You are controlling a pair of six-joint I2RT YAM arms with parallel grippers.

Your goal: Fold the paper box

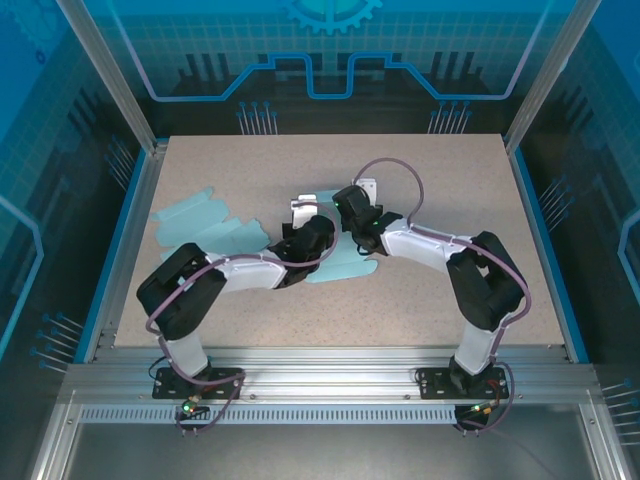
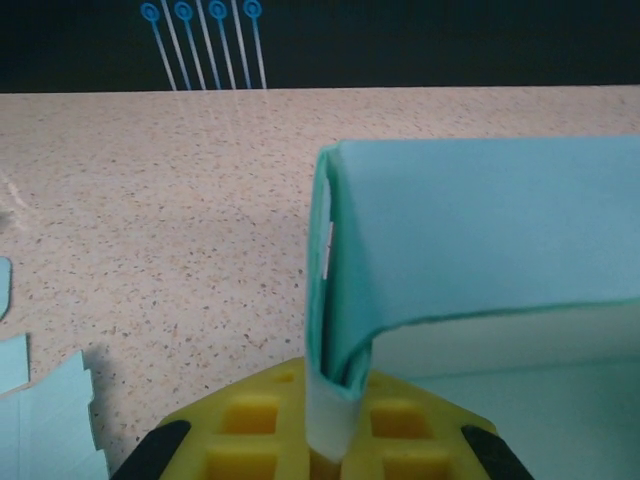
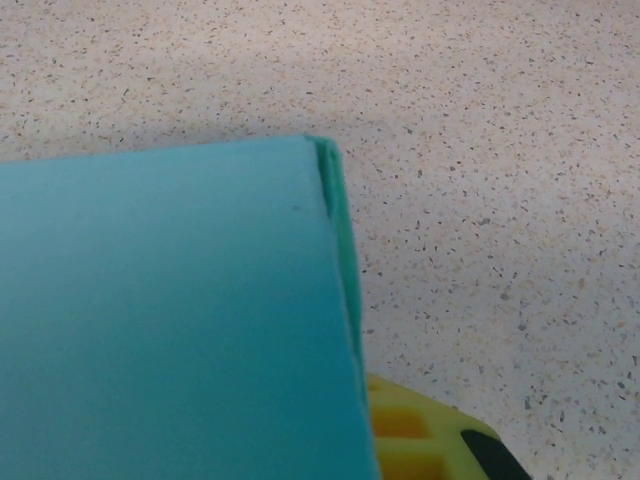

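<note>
The left gripper (image 2: 330, 445) and right gripper (image 1: 352, 207) each pinch a raised wall of the box (image 2: 480, 230), which looks barely half folded.

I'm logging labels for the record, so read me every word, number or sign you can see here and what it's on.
No readable text anywhere in these pictures.
paper box: plain teal, nothing printed on the faces that show.
flat sheets on the table: blank as far as can be seen.
gear emblem on the back wall: a graphic, no letters.
</note>
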